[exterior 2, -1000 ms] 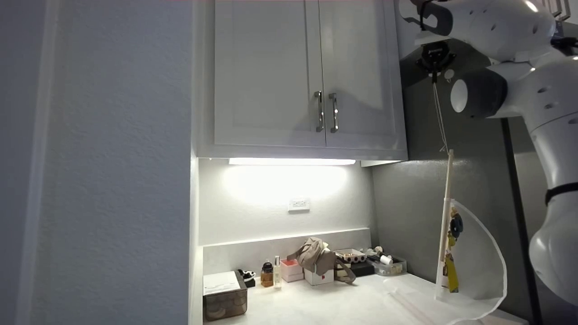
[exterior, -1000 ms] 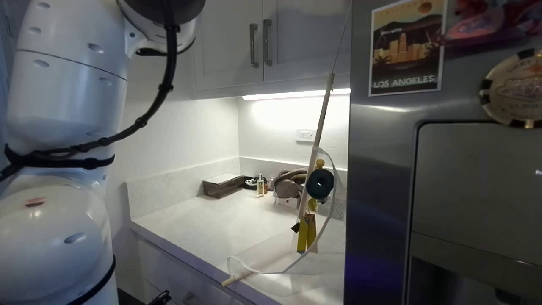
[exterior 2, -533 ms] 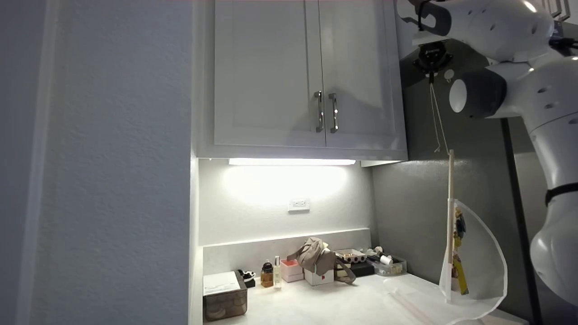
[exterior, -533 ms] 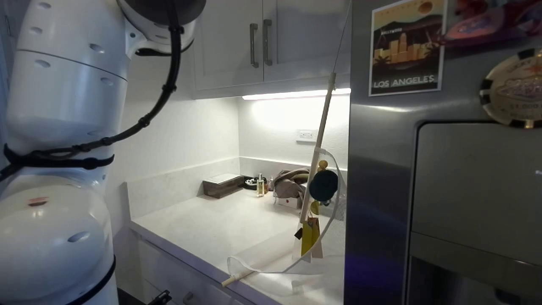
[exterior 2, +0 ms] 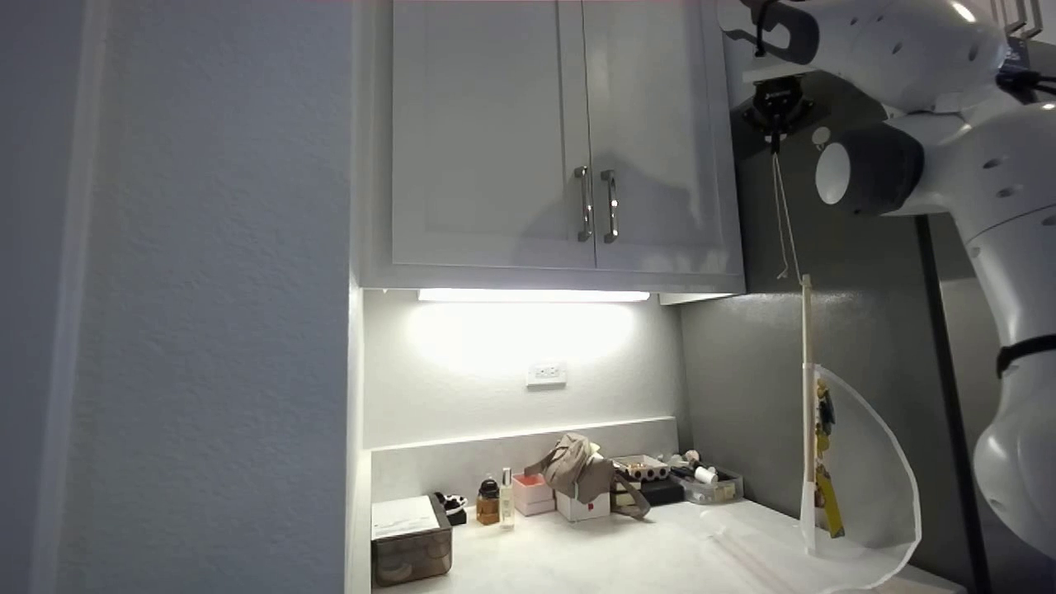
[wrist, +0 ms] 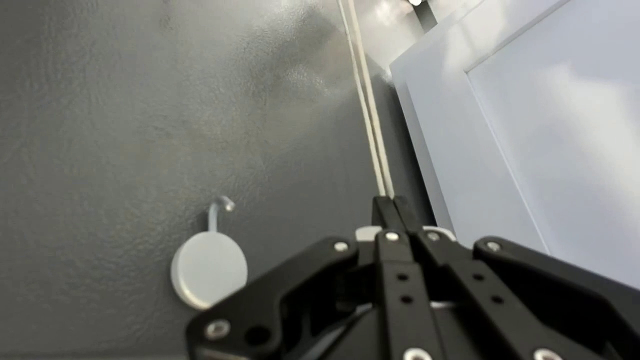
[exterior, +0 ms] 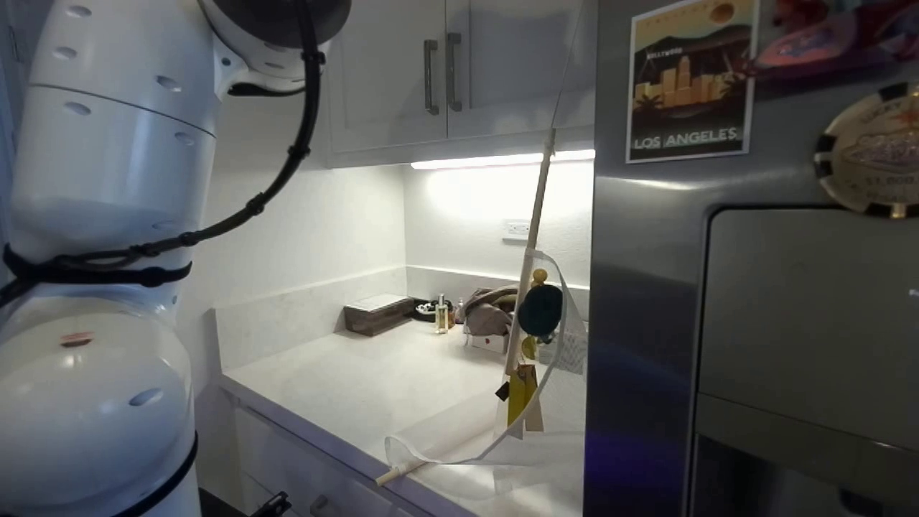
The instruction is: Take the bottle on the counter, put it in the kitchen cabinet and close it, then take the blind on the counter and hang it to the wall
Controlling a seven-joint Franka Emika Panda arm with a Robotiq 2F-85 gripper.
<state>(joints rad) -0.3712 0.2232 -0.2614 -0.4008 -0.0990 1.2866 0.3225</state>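
Note:
My gripper [exterior 2: 775, 147] is high beside the grey fridge side, its black fingers shut on the thin pale cord [wrist: 367, 100] of the blind. From that cord hangs the blind [exterior 2: 807, 346], a pale rod with a translucent white-edged sheet; yellow tags and a dark round piece dangle along it. Its lower part rests on the counter [exterior: 344, 388], with a rod end past the front edge. Both doors of the kitchen cabinet [exterior 2: 495, 140] are closed. A small amber bottle [exterior 2: 487, 505] with a dark cap stands at the back of the counter. The wall [exterior 2: 462, 404] carries a white outlet plate.
A round white hook [wrist: 209, 270] is fixed to the grey fridge side [wrist: 125, 125], left of my fingers in the wrist view. Cabinet handles [exterior 2: 610, 206] stick out nearby. A clear bottle [exterior 2: 507, 499], a brown box [exterior 2: 412, 553], a taupe cloth bag [exterior 2: 569, 470] and small boxes line the counter.
My gripper has moved a little left in an exterior view, carrying the cord along. The hanging rod has swung and shifted left, and its tags have turned.

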